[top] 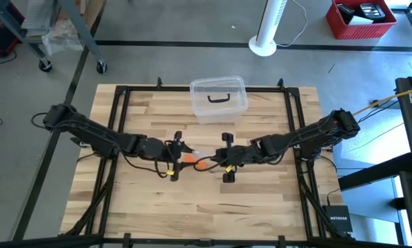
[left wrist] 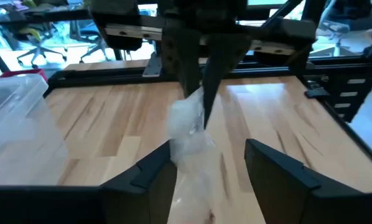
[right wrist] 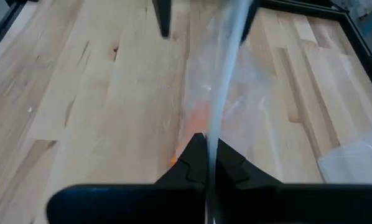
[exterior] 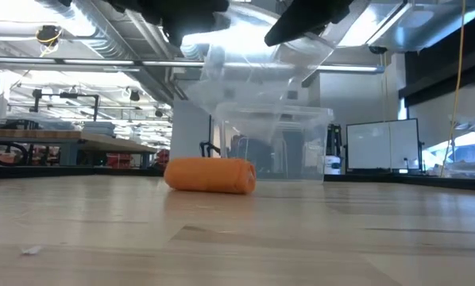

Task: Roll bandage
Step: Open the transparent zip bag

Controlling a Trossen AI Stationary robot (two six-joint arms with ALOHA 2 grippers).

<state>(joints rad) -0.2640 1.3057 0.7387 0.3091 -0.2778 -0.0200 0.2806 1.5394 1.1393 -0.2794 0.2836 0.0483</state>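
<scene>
Meanwhile, we hold the clear wrapper (left wrist: 192, 134) above the rolled bandage (exterior: 210, 175): right gripper (right wrist: 206, 158) clamped on it, left gripper (left wrist: 208, 171) apart; unrolling likely comes next.

Grey concrete floor (top: 185, 27) surrounds the light wooden plank table (top: 206, 207), with a white slotted tower fan (top: 269, 26), a red plastic crate (top: 359, 19) and bright ceiling strip lights (exterior: 102, 44) beyond.

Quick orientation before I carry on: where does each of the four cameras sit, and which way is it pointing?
High: above the table, looking straight down; both arms, left gripper, right gripper.
Low: table height, looking level at the rolled bandage; arms overhead.
Left wrist: looks past its open fingers at the clear wrapper.
Right wrist: its shut gripper pinches the wrapper.
Shared: both wrist views show the wrapper.
</scene>
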